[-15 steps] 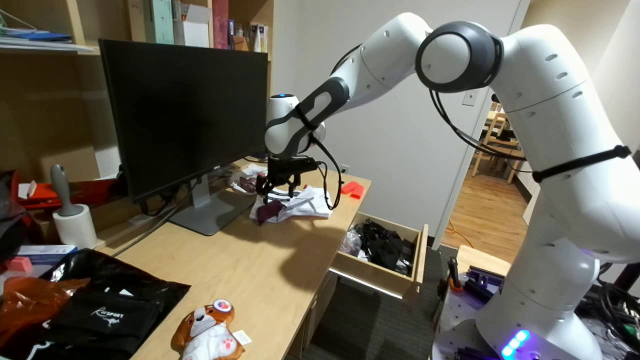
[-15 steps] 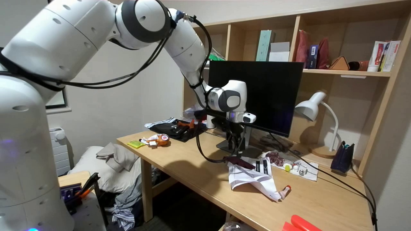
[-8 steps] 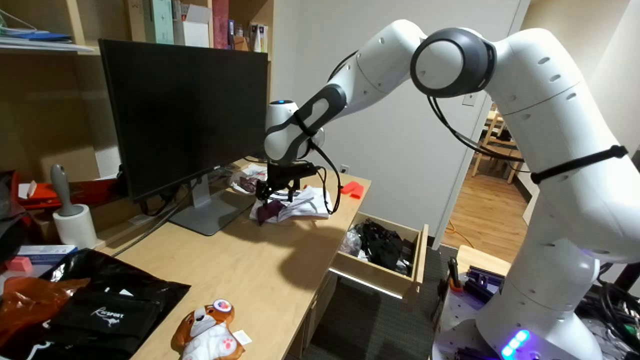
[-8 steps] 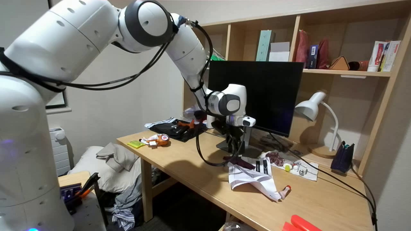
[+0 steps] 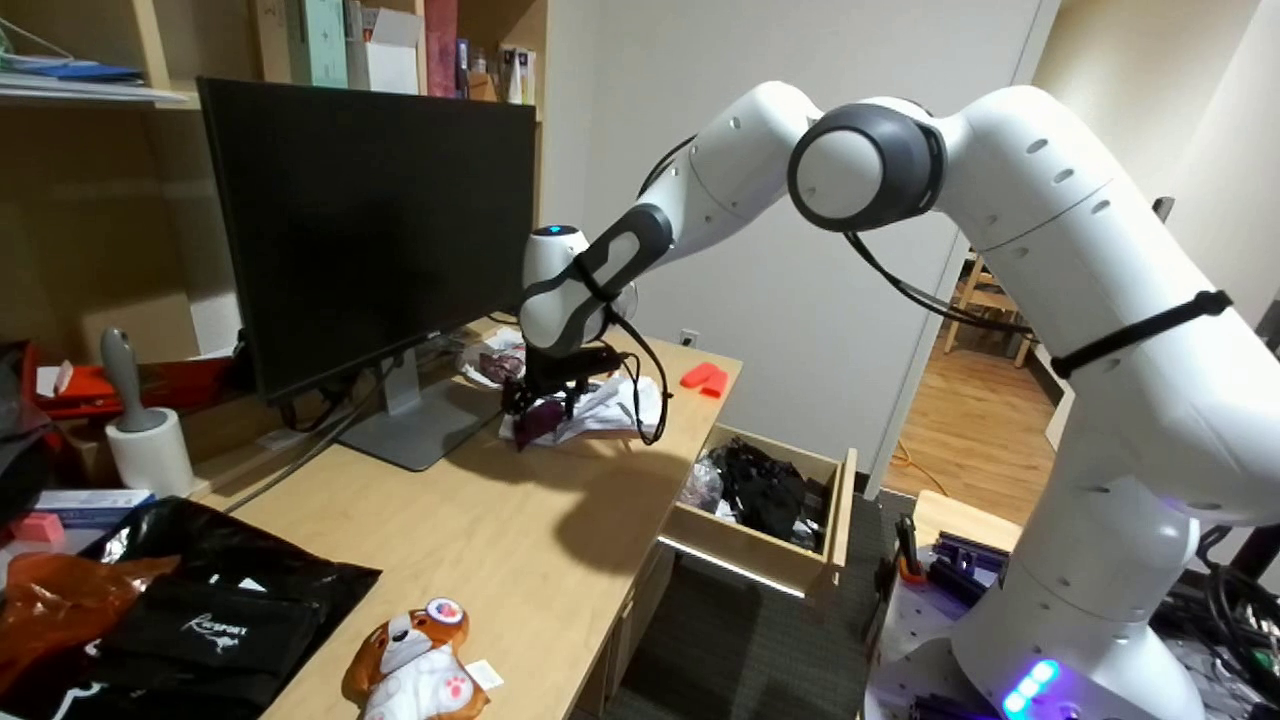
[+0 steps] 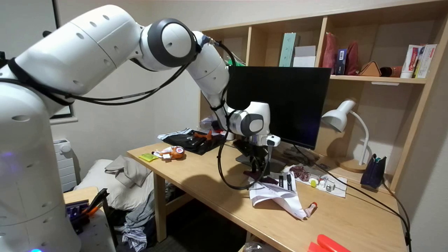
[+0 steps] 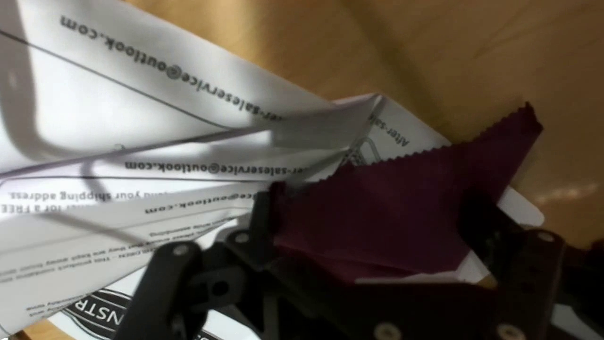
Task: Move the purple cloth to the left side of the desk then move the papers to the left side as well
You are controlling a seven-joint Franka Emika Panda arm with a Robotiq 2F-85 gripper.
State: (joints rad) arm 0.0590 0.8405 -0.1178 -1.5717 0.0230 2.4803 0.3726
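Observation:
The dark purple cloth (image 7: 377, 208) lies crumpled over the edge of the white printed papers (image 7: 122, 99), its zigzag border and one pointed corner on the bare desk (image 7: 472, 56). My gripper (image 7: 373, 208) is open above it, one finger on either side, with cloth spanning the gap; whether the fingertips touch it I cannot tell. In both exterior views the gripper points straight down, low over the papers (image 5: 615, 405), in front of the monitor stand. The cloth (image 5: 540, 424) shows below the fingers, partly covered by them. The papers (image 6: 274, 196) are folded and wrinkled.
Close behind the gripper stands the black monitor (image 5: 370, 230) on its grey foot (image 5: 430, 425). A dog toy (image 5: 420, 665) and black bag (image 5: 200, 610) occupy one end of the desk. Red items (image 5: 706, 378), a lipstick-like tube (image 6: 310, 209) and a lamp (image 6: 341, 115) are toward the opposite end.
The arm has lowered, bringing the gripper down from above until its fingers are at the purple cloth. Cloth and papers have stayed in place; the jaws remain open.

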